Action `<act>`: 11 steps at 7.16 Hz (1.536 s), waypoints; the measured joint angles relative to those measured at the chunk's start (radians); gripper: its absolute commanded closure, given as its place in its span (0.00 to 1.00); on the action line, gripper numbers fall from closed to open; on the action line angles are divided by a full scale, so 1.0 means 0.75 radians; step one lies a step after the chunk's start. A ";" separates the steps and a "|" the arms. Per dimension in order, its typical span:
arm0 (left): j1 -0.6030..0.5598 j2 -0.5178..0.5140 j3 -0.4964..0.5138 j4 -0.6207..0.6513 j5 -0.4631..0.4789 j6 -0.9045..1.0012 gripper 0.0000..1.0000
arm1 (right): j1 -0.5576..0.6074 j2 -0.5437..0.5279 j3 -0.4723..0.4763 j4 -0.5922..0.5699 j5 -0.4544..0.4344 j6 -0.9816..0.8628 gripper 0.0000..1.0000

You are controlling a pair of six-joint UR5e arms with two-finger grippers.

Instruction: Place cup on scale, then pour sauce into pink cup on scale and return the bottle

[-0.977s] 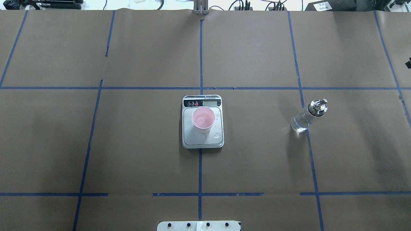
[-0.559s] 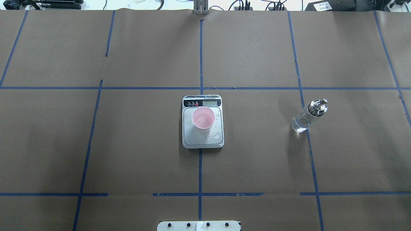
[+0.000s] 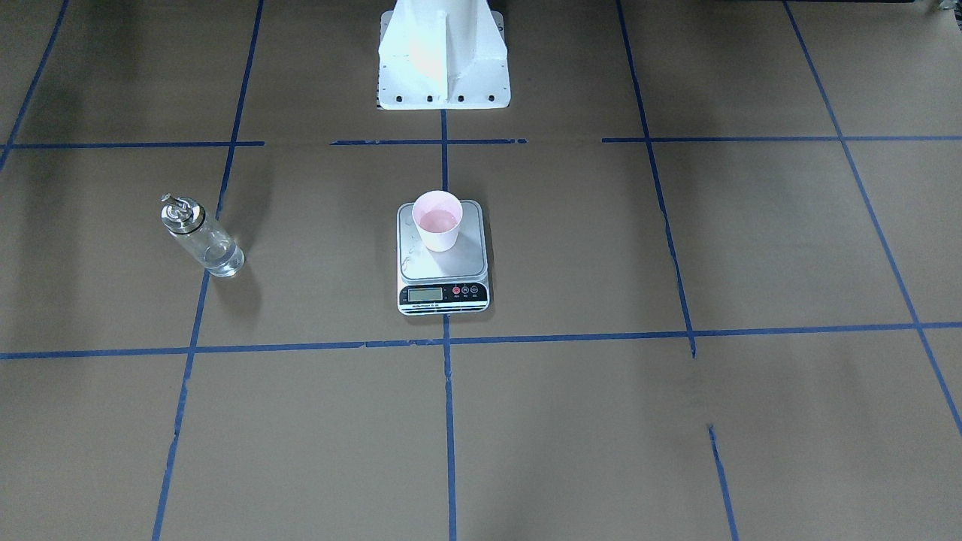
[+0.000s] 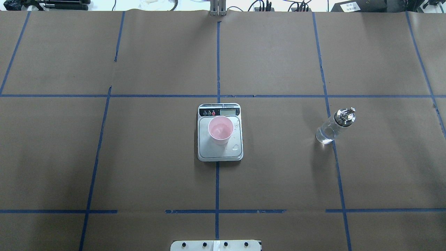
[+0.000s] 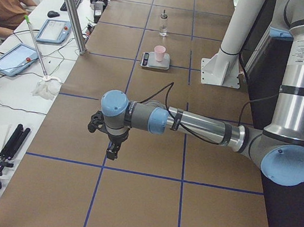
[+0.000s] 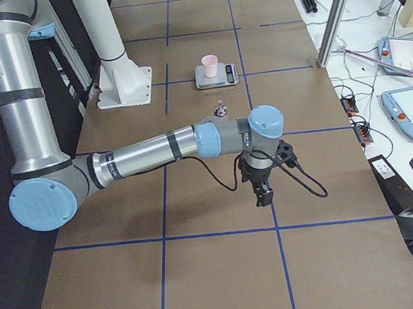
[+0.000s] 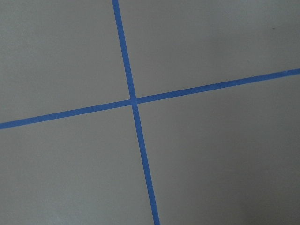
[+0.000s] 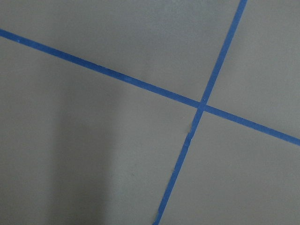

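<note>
The pink cup (image 4: 220, 130) stands upright on the silver scale (image 4: 205, 150) at the table's middle, with liquid in it; it also shows in the front view (image 3: 437, 220). The clear glass bottle (image 4: 332, 127) with its metal spout stands alone on the table on my right side, holding a little clear sauce (image 3: 222, 261). My left gripper (image 5: 112, 152) hangs over the table far off to the left. My right gripper (image 6: 263, 196) hangs far off to the right. Both show only in the side views, so I cannot tell if they are open or shut. Neither holds anything that I can see.
Drops of liquid (image 4: 236, 147) lie on the scale's platform beside the cup. The white robot base (image 3: 442, 52) stands on my side of the scale. Metal posts (image 5: 70, 7) and operators' desks with tablets (image 5: 13, 59) line the far table edge. Blue tape lines grid the brown table.
</note>
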 measured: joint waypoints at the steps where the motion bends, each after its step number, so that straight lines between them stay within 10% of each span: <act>1: 0.001 0.009 0.021 -0.072 -0.022 -0.002 0.00 | 0.000 -0.010 -0.011 0.030 0.003 0.002 0.00; 4: -0.034 0.016 0.087 -0.117 -0.109 0.001 0.00 | 0.001 -0.016 -0.030 0.049 0.017 0.002 0.00; 11: -0.071 -0.009 0.132 -0.130 0.167 -0.001 0.00 | 0.011 -0.050 -0.062 0.054 0.039 0.001 0.00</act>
